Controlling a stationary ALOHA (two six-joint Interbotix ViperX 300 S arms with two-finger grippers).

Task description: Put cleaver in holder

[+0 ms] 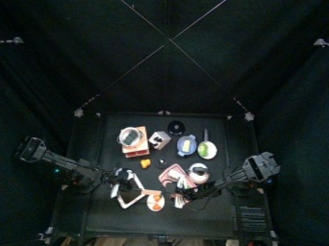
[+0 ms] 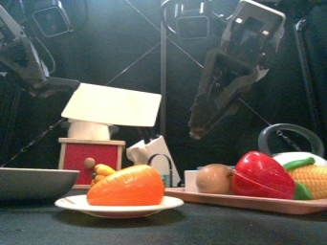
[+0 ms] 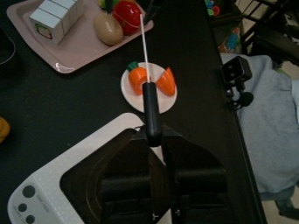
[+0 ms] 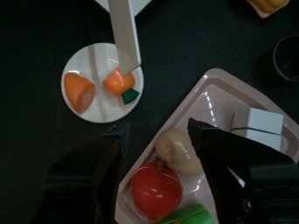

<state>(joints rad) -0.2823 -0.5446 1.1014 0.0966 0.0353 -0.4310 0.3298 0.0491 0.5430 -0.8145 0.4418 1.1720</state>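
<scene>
My left gripper (image 3: 151,140) is shut on the black handle of the cleaver (image 3: 149,101). Its white blade (image 3: 142,39) shows edge-on, reaching out over a white plate (image 3: 149,107) of orange pieces. From the front the blade (image 2: 113,103) hangs broadside in the air, above and in front of the red, wood-framed holder (image 2: 92,158). From above, the cleaver (image 1: 129,190) is at the front left and the holder (image 1: 133,139) stands farther back. My right gripper (image 4: 158,162) is open over the pink tray (image 4: 222,92), with nothing between its fingers.
The tray (image 2: 255,202) at the front right carries a red pepper (image 2: 262,175), corn, a pale round vegetable and a white box. A flat white stove with a dark top sits at the front left. Pots and a green dish (image 1: 207,148) stand at the back right.
</scene>
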